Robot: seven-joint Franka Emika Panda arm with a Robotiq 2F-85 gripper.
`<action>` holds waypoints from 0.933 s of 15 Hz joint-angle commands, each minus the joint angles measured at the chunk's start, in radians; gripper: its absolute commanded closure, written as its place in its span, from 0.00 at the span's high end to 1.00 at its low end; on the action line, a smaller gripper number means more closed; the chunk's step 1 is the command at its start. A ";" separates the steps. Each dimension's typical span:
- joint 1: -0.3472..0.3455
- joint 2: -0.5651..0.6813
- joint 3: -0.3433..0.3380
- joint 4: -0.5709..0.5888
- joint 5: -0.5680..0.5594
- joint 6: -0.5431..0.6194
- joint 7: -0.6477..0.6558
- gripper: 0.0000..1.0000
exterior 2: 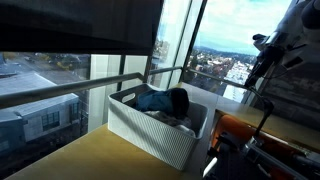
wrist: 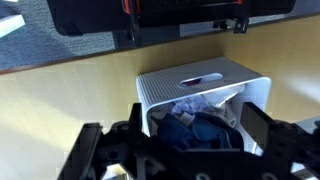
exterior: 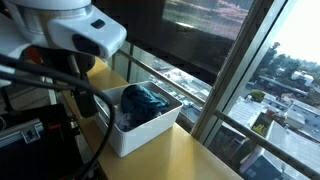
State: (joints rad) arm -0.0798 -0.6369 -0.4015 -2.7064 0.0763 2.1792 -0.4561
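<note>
Tool (wrist: 175, 145) seen in the wrist view: two dark fingers (wrist: 90, 150) rise from the bottom edge, set wide apart, nothing between them. It hangs out to the side of the white bin (wrist: 200, 85), clear of the rim and of the contents. The view looks down and forward, so the bin's near wall with its slot handle (wrist: 200, 78) faces the camera. Dark blue cloth (wrist: 205, 135) lies bunched inside the bin, with a paler patterned cloth (wrist: 195, 105) just in front of it, towards the near wall. No print can be made out on bin or cloth. The red marks on the black unit (wrist: 170, 15) at the top of the wrist view are too blurred to read. The bin shows in both exterior views (exterior: 150, 130) (exterior 2: 150, 135), standing on the yellow counter (exterior: 190, 155) close to the window rail (exterior 2: 60, 92), with the blue cloth (exterior: 143, 100) (exterior 2: 165, 100) heaped above the rim. Arm: in an exterior view a white link (exterior: 70, 30) fills the upper left, high over the bin's left side, and black cables (exterior: 80, 90) droop below it. In an exterior view the arm (exterior 2: 280, 50) is a dark shape against the glass at far right, raised well above counter level. City buildings lie beyond the window.
</note>
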 commanded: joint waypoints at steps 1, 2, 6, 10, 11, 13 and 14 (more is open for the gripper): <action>0.123 0.134 0.105 0.111 0.072 0.089 0.011 1.00; 0.158 0.177 0.127 0.147 0.085 0.123 0.003 1.00; 0.249 0.394 0.188 0.321 0.115 0.253 -0.040 1.00; 0.246 0.642 0.252 0.514 0.132 0.346 -0.069 1.00; 0.231 0.702 0.271 0.556 0.136 0.365 -0.073 1.00; 0.190 0.824 0.310 0.631 0.117 0.379 -0.033 1.00; 0.171 0.874 0.328 0.660 0.098 0.382 -0.007 1.00</action>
State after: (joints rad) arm 0.1582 0.0661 -0.1319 -2.1737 0.1815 2.5443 -0.4871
